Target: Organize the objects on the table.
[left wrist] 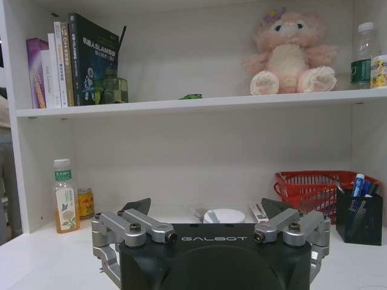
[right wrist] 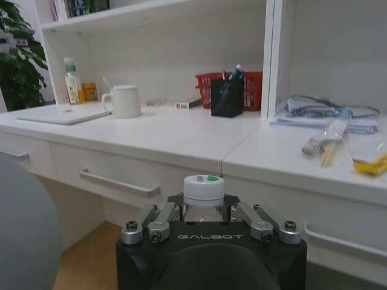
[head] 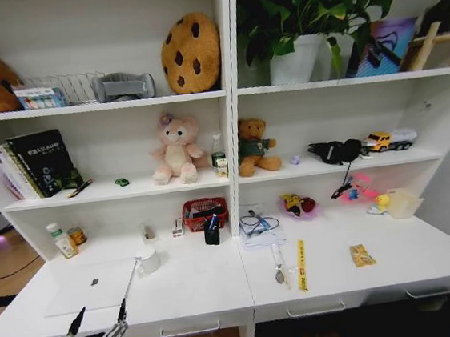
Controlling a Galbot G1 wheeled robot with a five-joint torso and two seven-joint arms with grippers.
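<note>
Carrying step: my right gripper [right wrist: 204, 226] is closed around a small clear bottle with a white cap [right wrist: 203, 192], low in front of the long white desk [head: 197, 288].
Left gripper [head: 98, 319] spread wide, empty, at the desk's front edge by the closed silver laptop [head: 92, 285]. Next, I reckon: lift the bottle over the edge and find it a bare spot.

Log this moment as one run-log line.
left gripper: open, at table front edge | right gripper: shut on white-capped bottle | laptop: closed
</note>
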